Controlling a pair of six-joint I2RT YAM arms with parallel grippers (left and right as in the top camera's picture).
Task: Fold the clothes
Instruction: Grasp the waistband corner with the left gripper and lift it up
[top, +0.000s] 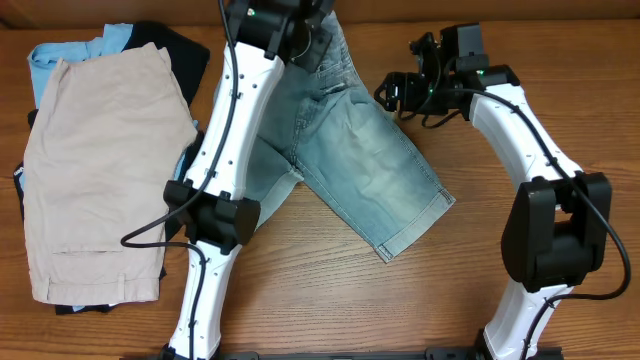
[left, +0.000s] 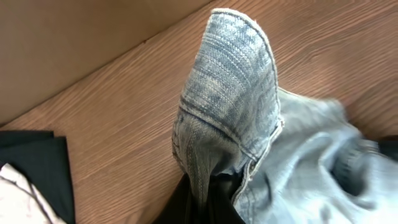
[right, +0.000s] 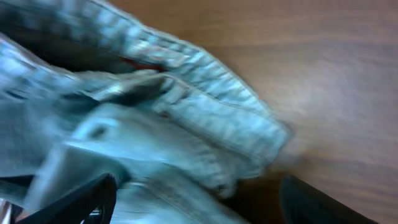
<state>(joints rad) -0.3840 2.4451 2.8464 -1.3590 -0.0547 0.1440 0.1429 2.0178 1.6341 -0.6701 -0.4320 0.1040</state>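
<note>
Overhead, the wood-grain table (top: 330, 290) fills nearly the whole view, its brown planks running left to right. A plain brown board (left: 62, 37) stands along its far edge, seen best from the left wrist.

The denim shorts (top: 360, 165) lie around the middle of the table. Their waistband is up near the far edge, and one leg stretches toward the near right, ending in a cuffed hem flat on the wood.

The left gripper (left: 208, 193) is at the far edge and is closed tight on a fold of the shorts' waistband. The pinched denim rises in a rounded peak above the tabletop.

The right gripper (top: 392, 93) is just right of the waistband with its jaws spread wide and nothing clamped between them. Its wrist view is blurred, showing crumpled denim ahead of the dark fingers (right: 81, 199) and bare wood to the right.

Along the left edge sits a pile, close beside the denim. It has beige shorts (top: 100, 170) on top, a black garment (top: 185, 50) under them toward the far side, and a sky-blue garment (top: 60, 52) showing at the far left corner.
</note>
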